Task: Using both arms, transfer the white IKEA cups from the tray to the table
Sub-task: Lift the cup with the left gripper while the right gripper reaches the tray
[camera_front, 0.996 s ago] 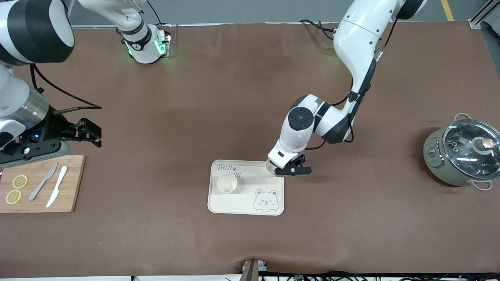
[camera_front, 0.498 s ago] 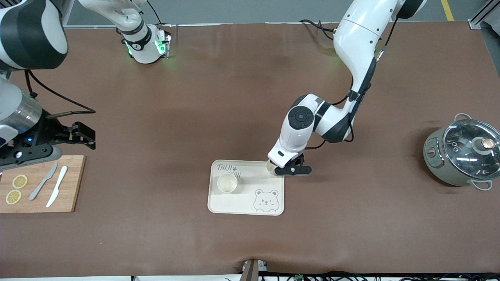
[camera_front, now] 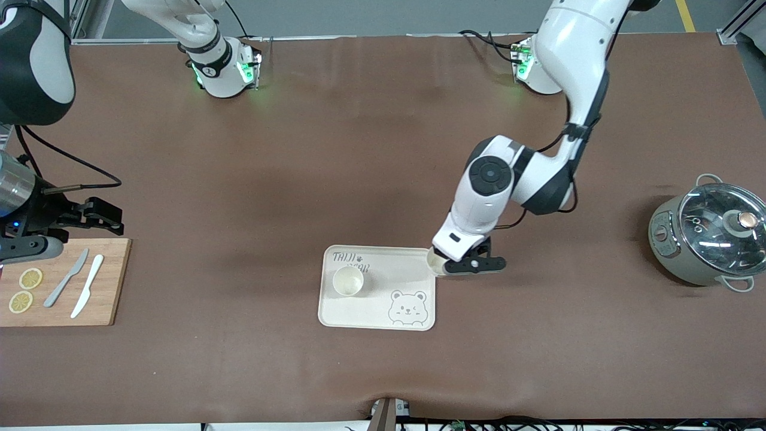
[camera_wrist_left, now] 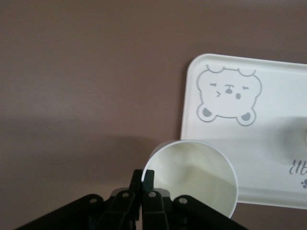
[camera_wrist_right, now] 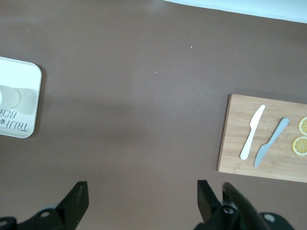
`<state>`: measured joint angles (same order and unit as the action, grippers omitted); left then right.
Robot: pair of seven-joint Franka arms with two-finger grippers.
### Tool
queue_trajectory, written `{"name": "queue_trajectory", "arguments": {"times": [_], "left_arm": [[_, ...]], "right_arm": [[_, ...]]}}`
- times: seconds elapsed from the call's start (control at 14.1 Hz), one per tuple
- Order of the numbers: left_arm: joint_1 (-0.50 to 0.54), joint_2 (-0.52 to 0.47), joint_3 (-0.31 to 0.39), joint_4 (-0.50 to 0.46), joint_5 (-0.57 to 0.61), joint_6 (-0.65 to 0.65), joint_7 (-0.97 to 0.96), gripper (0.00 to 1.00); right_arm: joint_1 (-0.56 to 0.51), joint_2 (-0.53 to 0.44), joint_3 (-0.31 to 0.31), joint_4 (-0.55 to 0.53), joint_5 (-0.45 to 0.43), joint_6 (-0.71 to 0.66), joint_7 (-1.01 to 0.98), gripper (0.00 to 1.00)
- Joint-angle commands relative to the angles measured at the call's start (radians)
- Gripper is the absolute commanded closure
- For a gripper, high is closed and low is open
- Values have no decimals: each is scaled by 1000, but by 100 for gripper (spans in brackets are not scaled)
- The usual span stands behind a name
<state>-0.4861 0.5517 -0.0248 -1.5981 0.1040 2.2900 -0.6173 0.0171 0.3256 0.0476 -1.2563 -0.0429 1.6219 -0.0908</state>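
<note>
The left tool [camera_front: 453,267] is clamped on the rim of one cup [camera_front: 435,264] over the tray's [camera_front: 383,317] edge. The other cup [camera_front: 348,281] stands on the tray. The right tool [camera_front: 99,215], fingers apart, waits above the desk [camera_front: 359,149] near the cutting board [camera_front: 114,287].

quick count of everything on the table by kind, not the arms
white cups: 2, one standing on the tray, one held in the left gripper at the tray's corner
bear tray: 1
cutting board: 1
knives: 2
lemon slices: 2
lidded pot: 1
total: 9
</note>
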Motion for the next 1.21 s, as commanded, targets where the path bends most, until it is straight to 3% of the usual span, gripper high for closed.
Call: {"name": "queue_trajectory", "arguments": {"times": [0.0, 0.28, 0.64, 0.85, 1.14], "left_arm": [[49, -87, -6, -23, -36, -95, 95, 100], [161, -174, -4, -7, -101, -219, 302, 100], [274, -200, -3, 14, -107, -328, 502, 100], [313, -213, -3, -42, -107, -325, 577, 100], [360, -335, -6, -288, -109, -140, 626, 100]], "right_arm": [[10, -2, 9, -12, 15, 36, 9, 0], [73, 59, 11, -12, 31, 140, 285, 0], [194, 162, 11, -14, 18, 268, 540, 0], [230, 243, 14, -9, 29, 338, 721, 0], [308, 349, 9, -9, 14, 510, 764, 0]]}}
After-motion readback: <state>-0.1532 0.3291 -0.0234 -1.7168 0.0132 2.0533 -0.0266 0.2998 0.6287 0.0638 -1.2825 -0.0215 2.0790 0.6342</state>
